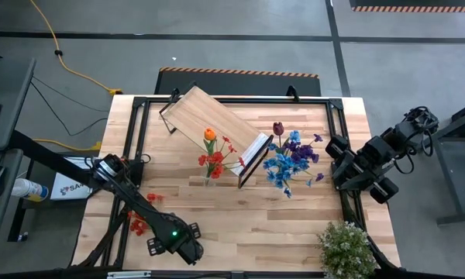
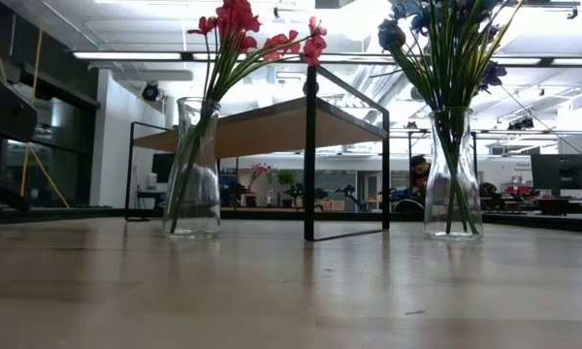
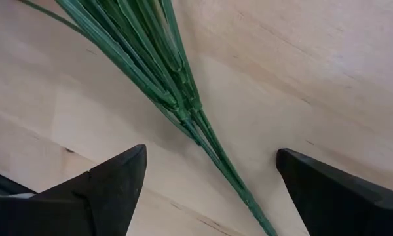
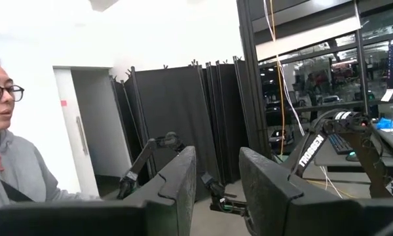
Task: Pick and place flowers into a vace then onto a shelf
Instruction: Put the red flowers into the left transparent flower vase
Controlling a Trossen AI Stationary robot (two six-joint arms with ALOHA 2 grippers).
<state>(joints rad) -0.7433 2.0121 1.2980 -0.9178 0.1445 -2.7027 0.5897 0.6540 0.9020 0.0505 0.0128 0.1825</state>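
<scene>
Left end effector [image 3: 206, 180] wide open astride green flower stems [image 3: 177, 98].

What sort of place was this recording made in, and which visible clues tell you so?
Probably a robotics lab or workshop: a bare concrete floor with a yellow cable, black partition screens, and another robot arm by desks with monitors.

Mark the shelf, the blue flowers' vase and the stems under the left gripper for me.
shelf [image 1: 209, 118], high view, bare wood of its board.
blue flowers' vase [image 2: 453, 184], low view, middle of the glass body.
stems [image 3: 183, 115], left wrist view, where the green bundle narrows, between the open fingers.
</scene>
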